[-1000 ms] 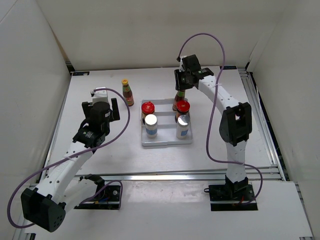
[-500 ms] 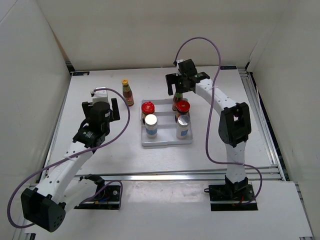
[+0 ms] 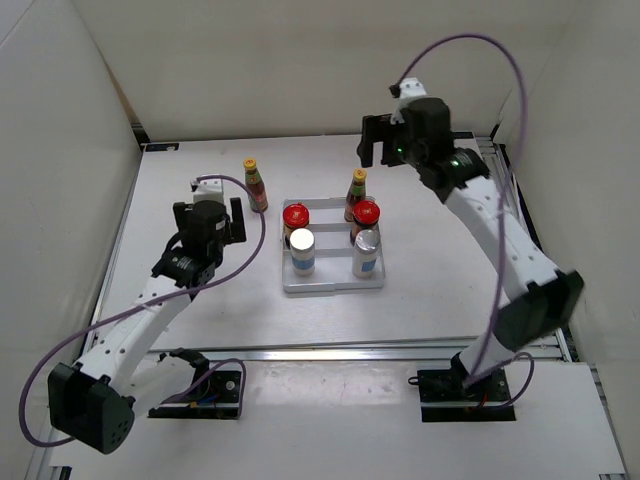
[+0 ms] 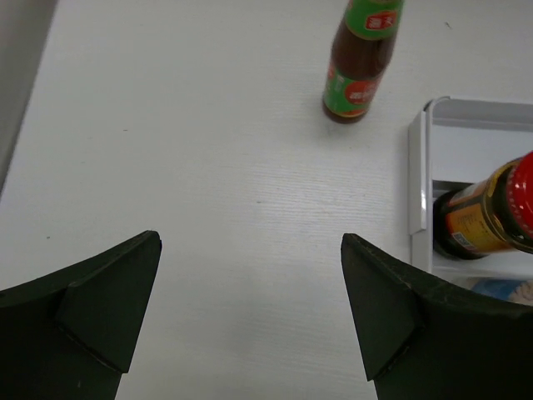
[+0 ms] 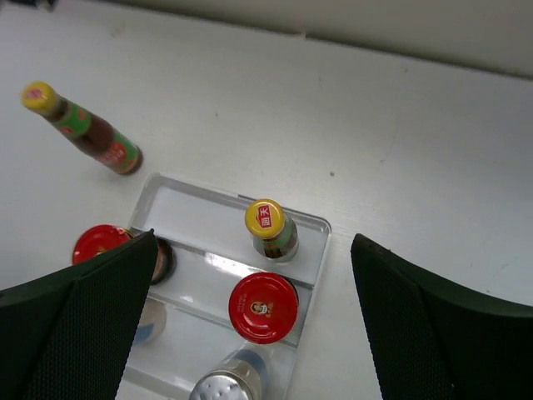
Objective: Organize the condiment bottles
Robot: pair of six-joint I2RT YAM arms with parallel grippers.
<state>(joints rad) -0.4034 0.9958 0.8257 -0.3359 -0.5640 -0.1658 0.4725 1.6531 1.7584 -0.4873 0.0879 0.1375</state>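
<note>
A white ridged tray (image 3: pixel 332 283) holds five condiment bottles. These are a slim red-sauce bottle (image 3: pixel 356 194) at the far right, two red-lidded dark jars (image 3: pixel 296 216) (image 3: pixel 366 213) and two silver-capped shakers (image 3: pixel 302 250) (image 3: pixel 367 252). A second slim bottle (image 3: pixel 255 185) stands on the table left of the tray. My right gripper (image 3: pixel 385 148) hangs open high above the tray's far end, over the yellow cap (image 5: pixel 265 218). My left gripper (image 3: pixel 210 207) is open and empty, well above the table, with the loose bottle (image 4: pixel 358 75) ahead to its right.
White walls close in the table on the left, back and right. A metal rail (image 3: pixel 330 352) runs along the near edge. In the left wrist view the tray's rim (image 4: pixel 419 167) and a dark jar (image 4: pixel 483 217) sit at the right.
My right gripper opened, let go of the red-sauce bottle in the tray's far right slot, then rose and drew back to the right. The left arm shifted slightly towards the loose bottle.
</note>
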